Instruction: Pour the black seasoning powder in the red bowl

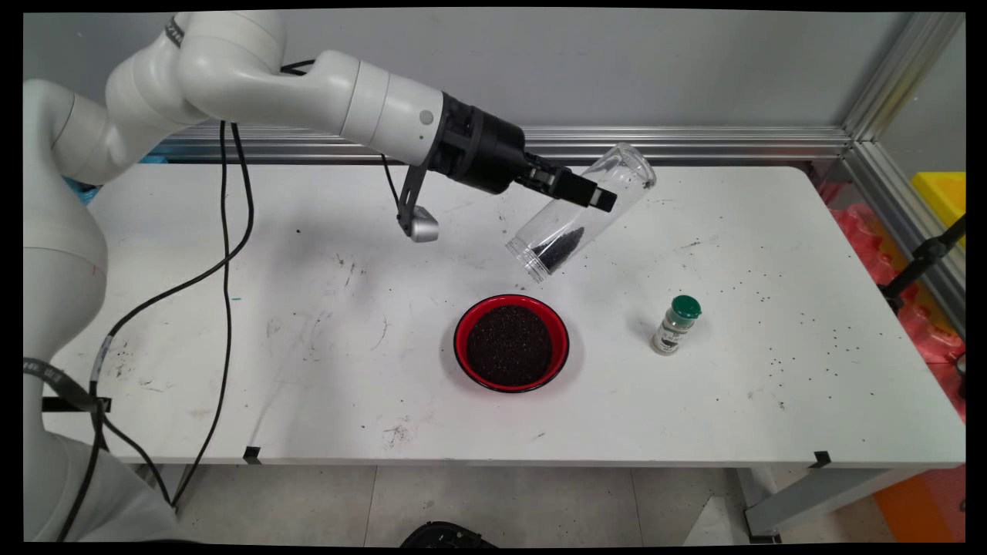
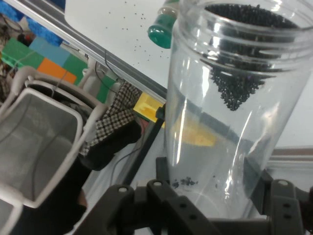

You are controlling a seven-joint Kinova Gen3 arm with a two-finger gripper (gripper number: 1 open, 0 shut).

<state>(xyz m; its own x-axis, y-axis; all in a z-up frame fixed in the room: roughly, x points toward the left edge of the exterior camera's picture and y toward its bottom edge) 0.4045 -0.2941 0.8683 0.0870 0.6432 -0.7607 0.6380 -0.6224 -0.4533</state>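
Clear jar (image 1: 580, 212) clamped between fingers (image 1: 597, 199), tilted

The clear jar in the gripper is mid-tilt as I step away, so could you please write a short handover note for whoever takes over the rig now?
Gripper: shut on the clear jar, held tilted in the air, mouth down toward the red bowl.
Jar: some dark granules sit near its mouth.
Bowl: on the white table, already holding dark granules.
Green-capped shaker: upright, right of the bowl, untouched.
Loose granules are scattered on the table's right side.
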